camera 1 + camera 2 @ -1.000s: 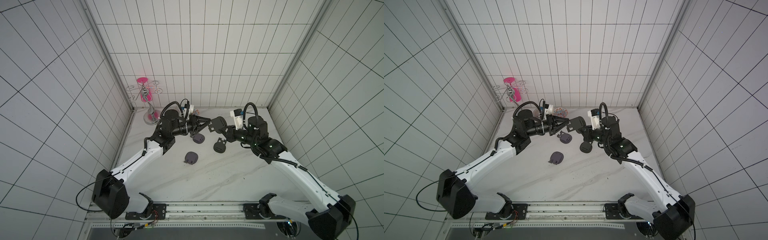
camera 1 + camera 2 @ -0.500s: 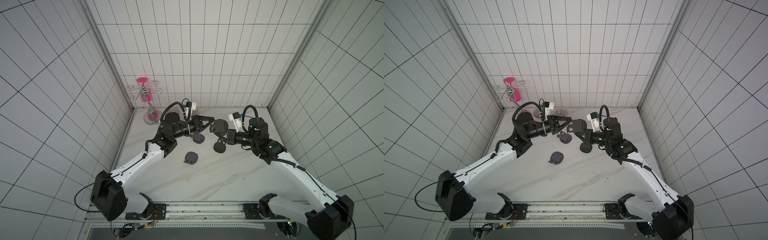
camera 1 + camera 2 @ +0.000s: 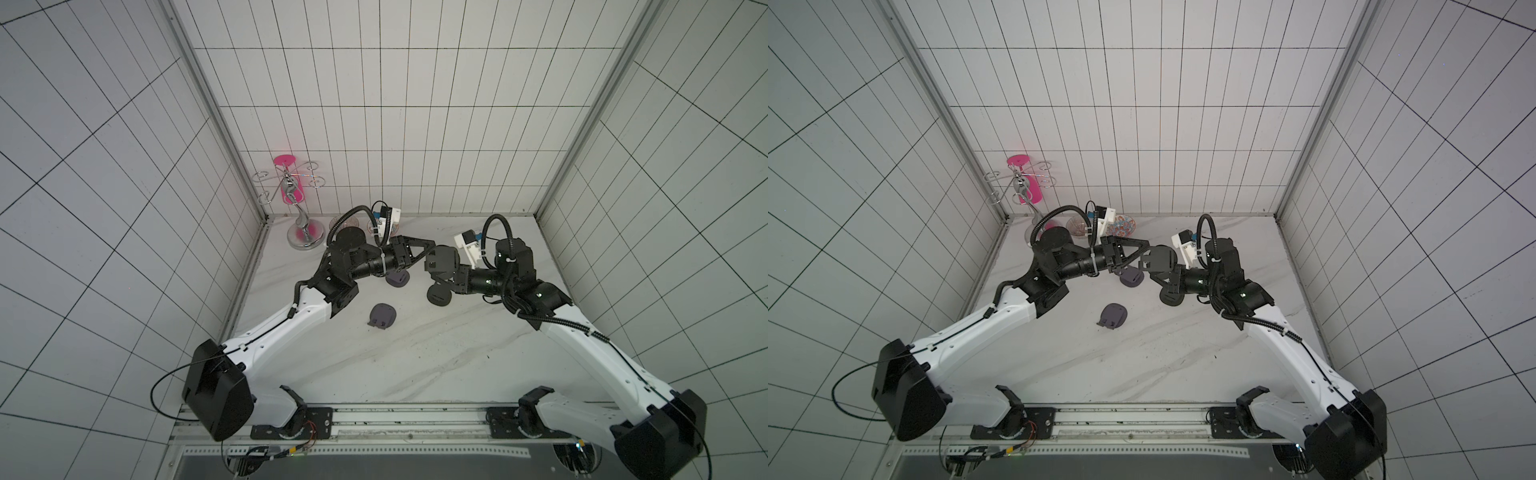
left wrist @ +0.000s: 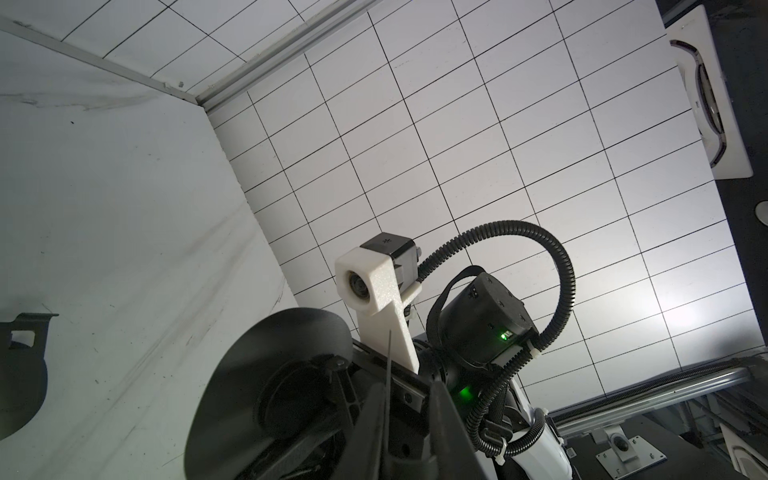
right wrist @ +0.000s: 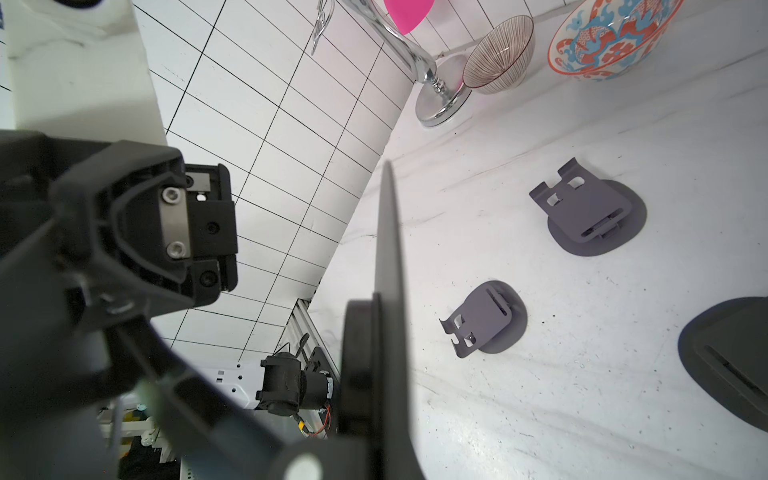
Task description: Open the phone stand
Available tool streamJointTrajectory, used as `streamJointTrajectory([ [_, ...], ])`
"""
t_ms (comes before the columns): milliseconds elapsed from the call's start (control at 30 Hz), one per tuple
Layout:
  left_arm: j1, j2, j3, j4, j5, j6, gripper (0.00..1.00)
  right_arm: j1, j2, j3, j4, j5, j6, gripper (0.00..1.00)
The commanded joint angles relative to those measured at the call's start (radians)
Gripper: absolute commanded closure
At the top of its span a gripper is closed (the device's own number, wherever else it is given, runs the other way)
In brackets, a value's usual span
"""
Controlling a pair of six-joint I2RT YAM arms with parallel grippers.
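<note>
Task incomplete: left fingers [image 4: 446,432] and right fingers [image 5: 359,374] both clamp the black phone stand [image 3: 442,261] between them, off the bench [image 3: 415,374]; plate spread unclear.

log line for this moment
black plastic phone stand: held midair | left gripper: shut on it | right gripper: shut on it

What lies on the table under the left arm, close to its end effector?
A grey phone stand lies on the table there. In both top views the left arm covers its far edge; the right wrist view shows it whole.
</note>
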Motion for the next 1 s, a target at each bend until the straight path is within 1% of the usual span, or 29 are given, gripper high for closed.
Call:
streamJointTrajectory([
  [0,0.008,-0.062,0.060,-0.026,-0.023,0.027,1.00,-0.010,-0.031,-0.019,-0.098,0.004,-0.056,1.00],
  [100,0.011,-0.082,0.037,-0.026,-0.054,0.008,1.00,-0.018,-0.055,-0.001,-0.126,0.030,-0.073,1.00],
  [133,0.010,-0.087,0.032,-0.025,-0.065,0.003,1.00,-0.020,-0.061,0.003,-0.130,0.033,-0.072,0.99],
  [200,0.011,-0.092,0.022,-0.021,-0.080,-0.014,1.00,-0.025,-0.066,0.007,-0.136,0.036,-0.075,0.89],
  [233,0.008,-0.092,0.017,-0.009,-0.080,-0.025,1.00,-0.028,-0.069,0.006,-0.136,0.041,-0.074,0.82],
  [267,0.008,-0.092,0.016,-0.006,-0.080,-0.034,1.00,-0.029,-0.073,0.005,-0.138,0.048,-0.074,0.72],
  [333,0.010,-0.099,0.012,-0.016,-0.095,-0.044,1.00,-0.035,-0.078,0.004,-0.141,0.053,-0.074,0.58],
  [367,0.010,-0.105,0.011,-0.033,-0.108,-0.045,1.00,-0.036,-0.081,0.005,-0.143,0.052,-0.072,0.52],
  [433,0.008,-0.118,0.007,-0.055,-0.139,-0.046,1.00,-0.038,-0.095,0.009,-0.145,0.059,-0.071,0.46],
  [600,0.003,-0.153,-0.027,-0.095,-0.216,-0.080,1.00,-0.038,-0.160,-0.003,-0.133,0.112,-0.078,0.46],
  [700,-0.009,-0.175,-0.057,-0.150,-0.284,-0.121,1.00,-0.038,-0.214,-0.027,-0.086,0.131,-0.079,0.47],
  [733,-0.018,-0.186,-0.072,-0.163,-0.323,-0.136,1.00,-0.038,-0.237,-0.040,-0.059,0.132,-0.076,0.47],
  [767,-0.032,-0.199,-0.094,-0.153,-0.358,-0.151,1.00,-0.038,-0.264,-0.057,-0.024,0.138,-0.069,0.47],
  [833,-0.052,-0.209,-0.121,-0.148,-0.405,-0.182,1.00,-0.038,-0.301,-0.086,0.030,0.155,-0.056,0.42],
  [867,-0.060,-0.209,-0.130,-0.140,-0.415,-0.198,1.00,-0.038,-0.307,-0.090,0.041,0.161,-0.055,0.41],
  [967,-0.084,-0.224,-0.147,-0.129,-0.483,-0.228,1.00,-0.038,-0.270,-0.083,0.036,0.145,-0.057,0.41],
])
